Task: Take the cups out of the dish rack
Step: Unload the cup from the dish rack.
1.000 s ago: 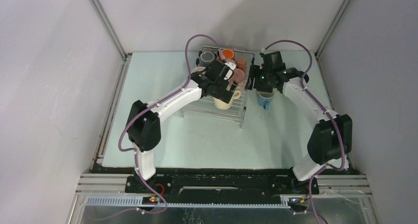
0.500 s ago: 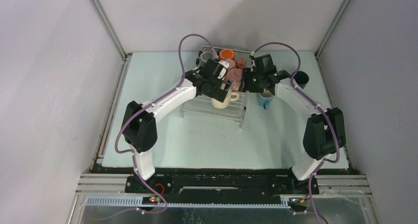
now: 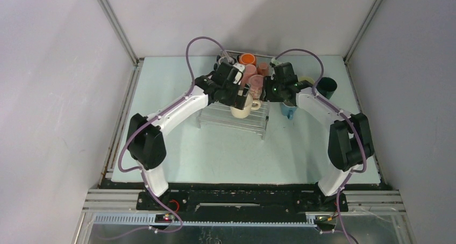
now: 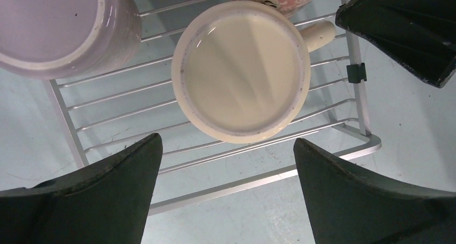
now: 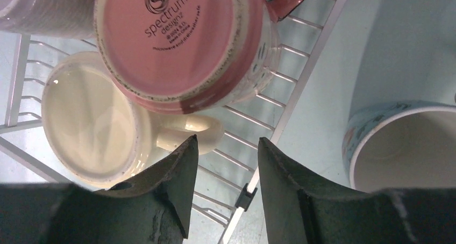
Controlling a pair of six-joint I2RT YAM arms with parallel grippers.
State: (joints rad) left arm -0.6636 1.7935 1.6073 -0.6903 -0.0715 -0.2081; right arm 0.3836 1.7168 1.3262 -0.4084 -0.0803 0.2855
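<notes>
The dish rack (image 3: 234, 117) stood at the far middle of the table (image 3: 161, 104), with cups (image 3: 256, 84) crowded on its far part. The left hand (image 4: 227, 143) hung right over the middle of the rack. Its two fingers were spread wide apart and it held nothing. The cream cup (image 4: 241, 72) lay straight ahead of the gap between them, not touching either finger. A lilac cup (image 4: 54, 29) sat just left of the cream one.

The right hand (image 5: 228, 144) was over the right edge of the rack, partly open and empty too. The cream cup's handle lay just past its fingertips, not between them. A pink cup (image 5: 172, 40) leaned bottom-up, just on the far side of the cream cup. A blue cup (image 5: 408, 147) stood mouth-up on the table, just right of the rack. An orange cup (image 3: 248, 58) sat at the rack's far end, and a dark cup (image 3: 326, 86) stood on the table well to the right.
</notes>
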